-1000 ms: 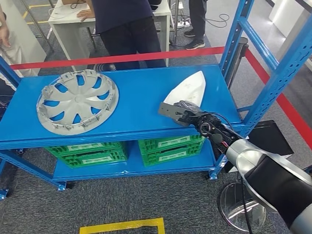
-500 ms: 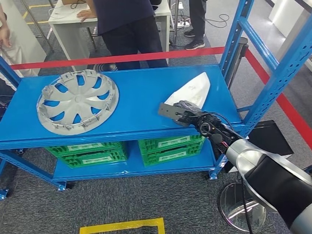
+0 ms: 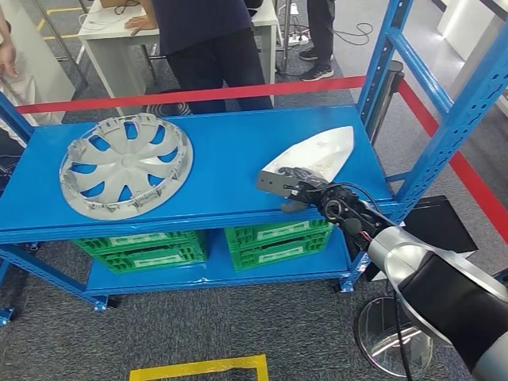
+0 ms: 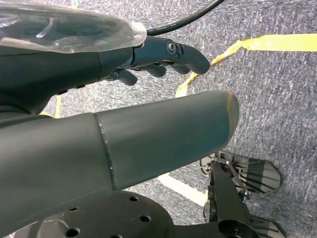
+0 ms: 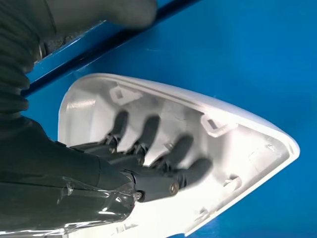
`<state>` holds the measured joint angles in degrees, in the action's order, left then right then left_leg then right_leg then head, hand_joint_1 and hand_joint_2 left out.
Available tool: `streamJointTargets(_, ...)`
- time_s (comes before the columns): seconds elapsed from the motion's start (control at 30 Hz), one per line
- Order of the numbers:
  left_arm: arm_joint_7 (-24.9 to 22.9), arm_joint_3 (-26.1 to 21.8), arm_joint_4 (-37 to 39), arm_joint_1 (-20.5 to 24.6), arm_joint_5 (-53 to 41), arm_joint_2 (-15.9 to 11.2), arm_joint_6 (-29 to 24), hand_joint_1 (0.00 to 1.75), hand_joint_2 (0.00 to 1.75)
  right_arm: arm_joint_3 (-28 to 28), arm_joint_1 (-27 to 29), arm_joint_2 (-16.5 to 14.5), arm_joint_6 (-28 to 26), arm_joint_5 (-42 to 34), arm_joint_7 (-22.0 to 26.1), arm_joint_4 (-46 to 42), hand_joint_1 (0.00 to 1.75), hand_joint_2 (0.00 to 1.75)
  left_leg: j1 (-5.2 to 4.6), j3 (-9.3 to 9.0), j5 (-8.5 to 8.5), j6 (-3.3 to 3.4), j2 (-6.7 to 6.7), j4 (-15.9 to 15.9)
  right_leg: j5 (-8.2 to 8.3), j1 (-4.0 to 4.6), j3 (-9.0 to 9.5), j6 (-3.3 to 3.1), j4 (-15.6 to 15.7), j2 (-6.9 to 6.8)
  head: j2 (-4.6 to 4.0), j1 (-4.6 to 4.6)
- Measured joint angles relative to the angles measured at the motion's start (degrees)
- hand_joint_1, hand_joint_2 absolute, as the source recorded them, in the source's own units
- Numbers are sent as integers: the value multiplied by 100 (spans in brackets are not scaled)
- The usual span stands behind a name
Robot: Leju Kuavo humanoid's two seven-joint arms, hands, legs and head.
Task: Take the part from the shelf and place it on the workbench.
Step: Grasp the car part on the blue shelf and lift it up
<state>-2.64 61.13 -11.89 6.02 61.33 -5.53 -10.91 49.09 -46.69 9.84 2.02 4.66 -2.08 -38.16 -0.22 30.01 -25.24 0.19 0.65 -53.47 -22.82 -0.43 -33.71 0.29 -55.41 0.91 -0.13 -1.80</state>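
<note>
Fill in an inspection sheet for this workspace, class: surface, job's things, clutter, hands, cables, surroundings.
Surface: blue shelf, top level.
Job's things: white part near the shelf's right end, hollow side towards the hand.
Clutter: grey wheel cover at left; green crates below.
Hands: right hand has fingers inside the part; left hand hangs over carpet, holding nothing.
Cables: black cable by right arm.
Surroundings: red barrier tape, people, white table behind.
</note>
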Motion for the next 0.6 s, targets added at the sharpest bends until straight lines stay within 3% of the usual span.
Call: streamJointTargets(0.6, 11, 0, 0, 0, -7, 0, 9, 0, 0, 6, -7, 28, 84, 43, -160, -200, 0, 175, 0, 1, 0, 0, 0, -1, 0, 0, -1, 0, 0, 0, 0, 0)
